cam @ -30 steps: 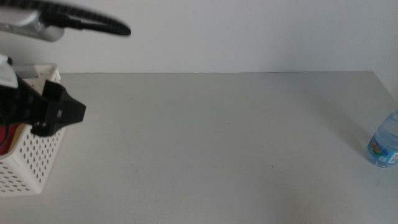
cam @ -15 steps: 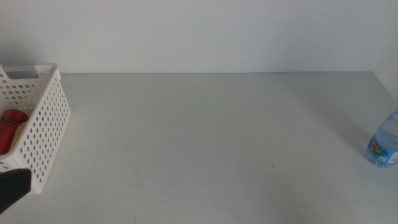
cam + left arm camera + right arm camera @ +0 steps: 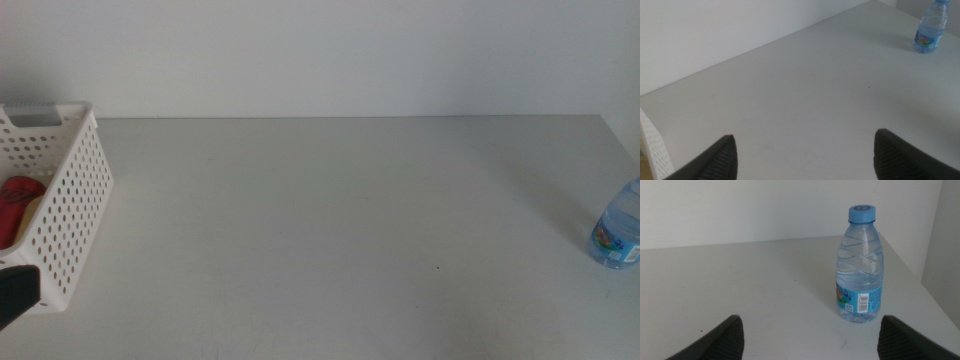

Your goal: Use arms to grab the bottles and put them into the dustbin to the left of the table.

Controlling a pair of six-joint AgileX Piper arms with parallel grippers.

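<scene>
Now our left pincer (image 3: 802,152) hangs wide open and empty, high above the bench's (image 3: 340,220) near-left corner.
Since a second ago it has left the dustbin (image 3: 62,215), where the red can (image 3: 17,205) lies; our right pincer (image 3: 810,337), also open and empty, faces the upright water bottle (image 3: 860,272) near the right edge.
</scene>
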